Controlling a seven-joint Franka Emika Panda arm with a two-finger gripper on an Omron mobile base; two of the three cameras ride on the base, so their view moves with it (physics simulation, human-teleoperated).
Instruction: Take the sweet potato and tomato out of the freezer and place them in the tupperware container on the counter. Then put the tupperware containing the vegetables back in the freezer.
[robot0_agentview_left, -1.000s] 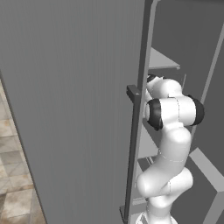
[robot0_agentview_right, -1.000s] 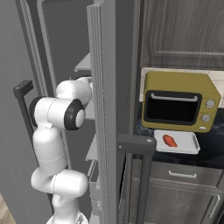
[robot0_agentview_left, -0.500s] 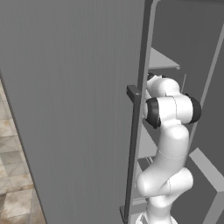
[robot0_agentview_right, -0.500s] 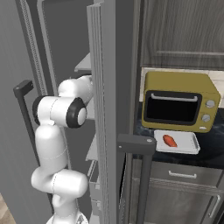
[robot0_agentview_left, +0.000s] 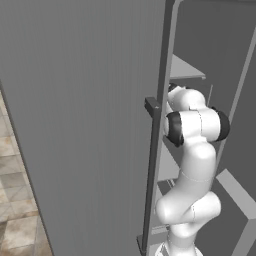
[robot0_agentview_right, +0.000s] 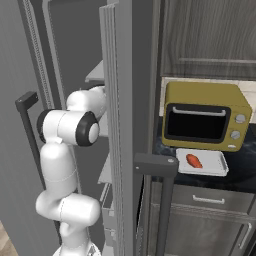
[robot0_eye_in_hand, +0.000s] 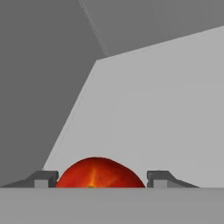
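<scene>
The sweet potato (robot0_agentview_right: 193, 160) is seen lying in the tupperware container (robot0_agentview_right: 220, 168) on the counter (robot0_agentview_right: 242, 170), just in front of the yellow microwave (robot0_agentview_right: 206, 116), so the first half of the taking out is judged as done. The tomato (robot0_eye_in_hand: 100, 173) is still inside the freezer (robot0_agentview_left: 90, 125), on a pale shelf (robot0_eye_in_hand: 157, 113), and it is framed between the two tips of the gripper (robot0_eye_in_hand: 100, 178) in the hand view. The jaws stand on both sides of the tomato with small gaps visible, so a firm hold cannot be confirmed; they look partly closed around it. What is left is judged to be: the tomato to be lifted out and placed in the container, and then the container to be put back in the freezer.
</scene>
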